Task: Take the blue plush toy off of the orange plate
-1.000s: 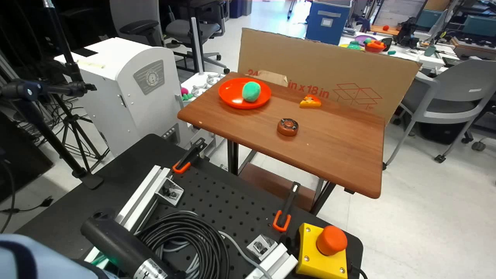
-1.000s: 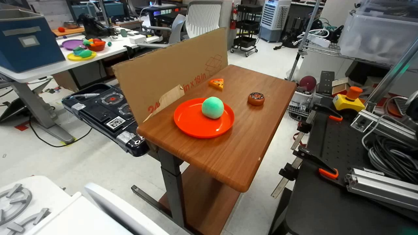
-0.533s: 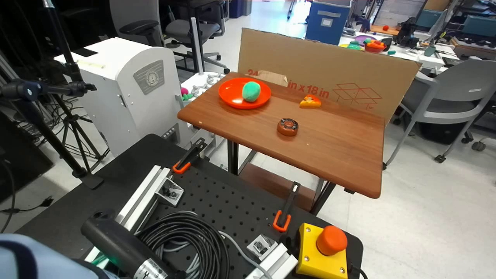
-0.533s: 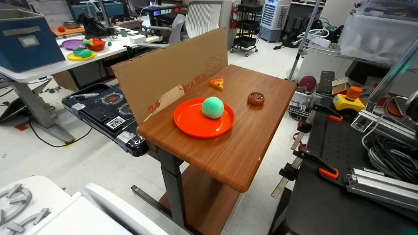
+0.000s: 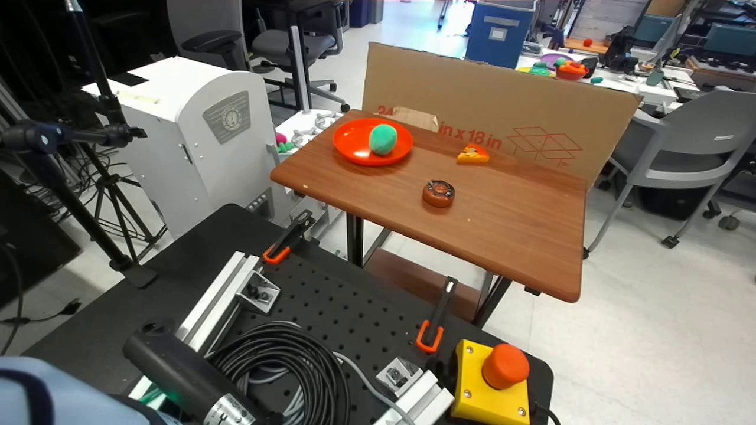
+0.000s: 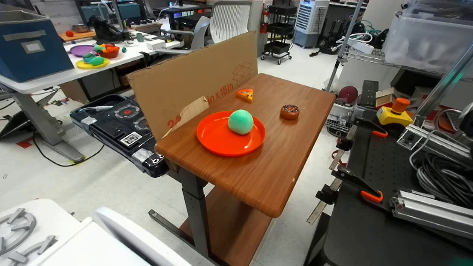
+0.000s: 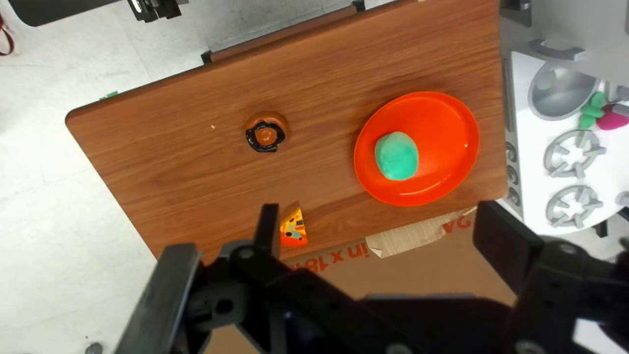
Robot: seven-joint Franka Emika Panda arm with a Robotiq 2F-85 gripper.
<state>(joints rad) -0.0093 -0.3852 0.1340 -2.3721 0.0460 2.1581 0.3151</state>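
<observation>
The approach seems in hand: the claw (image 7: 379, 221) gapes, empty. In an exterior view, the teal-green plush toy (image 5: 383, 140) sits on the orange plate (image 5: 352, 139), far left; next, probably, descend around the toy.

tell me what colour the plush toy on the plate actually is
The plush toy is a light teal-green; it shows best in the wrist view.

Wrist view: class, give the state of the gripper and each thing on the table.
Gripper: open, holding nothing.
Orange plate: right side up on the table.
Teal-green plush toy: resting on the orange plate, off-centre.
Pizza slice: lying flat on the table.
Round brown piece: on the table, dark-ringed face up.
</observation>
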